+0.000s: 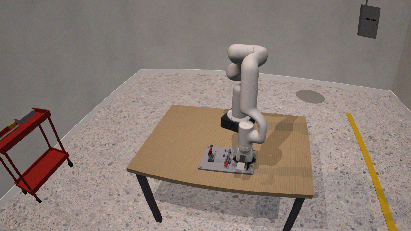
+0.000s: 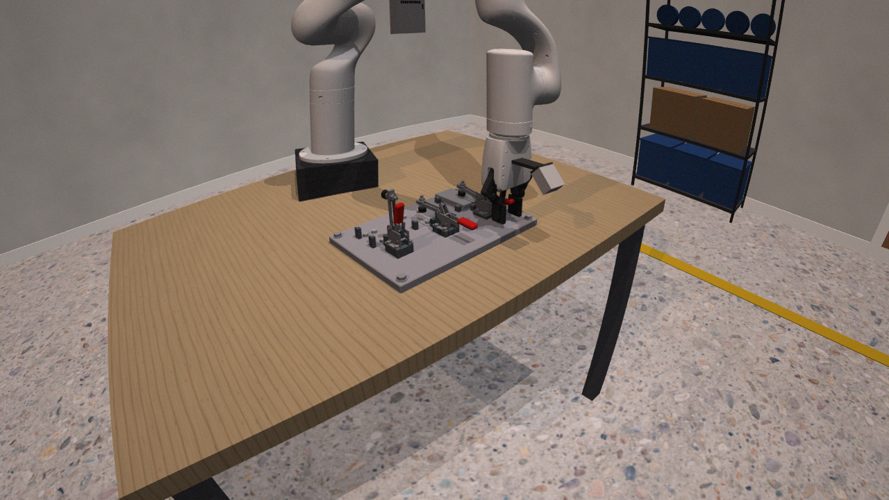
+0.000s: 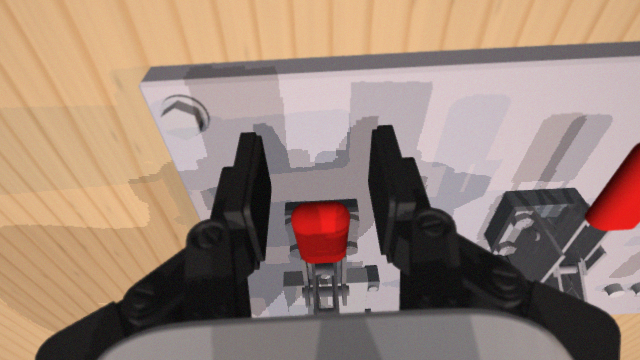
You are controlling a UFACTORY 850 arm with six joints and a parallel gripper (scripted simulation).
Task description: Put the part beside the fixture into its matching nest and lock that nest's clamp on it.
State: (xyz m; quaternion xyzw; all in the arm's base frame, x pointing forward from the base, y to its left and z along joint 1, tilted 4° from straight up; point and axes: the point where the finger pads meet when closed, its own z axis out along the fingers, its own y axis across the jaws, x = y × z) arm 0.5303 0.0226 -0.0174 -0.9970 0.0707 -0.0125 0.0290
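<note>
My gripper [image 3: 318,157] [image 2: 508,214] is open. Its fingers stand apart on either side of the right clamp's red handle [image 3: 321,232] [image 2: 509,201], with a gap on both sides in the wrist view. The handle lies low, toward the plate's front edge. The grey part [image 2: 455,197] sits in the right nest, with that clamp's bar reaching over it. The frames do not show its exact seating or whether the handle rests on its stop. The arm hides this nest in the top view.
On the fixture plate [image 1: 212,166] [image 2: 416,264] [image 3: 465,75], the middle clamp's bar is down and its red handle [image 1: 226,163] [image 2: 467,223] [image 3: 620,195] points to the front. The left clamp stands open, its red handle [image 1: 210,152] [image 2: 398,212] upright. Both these nests are empty.
</note>
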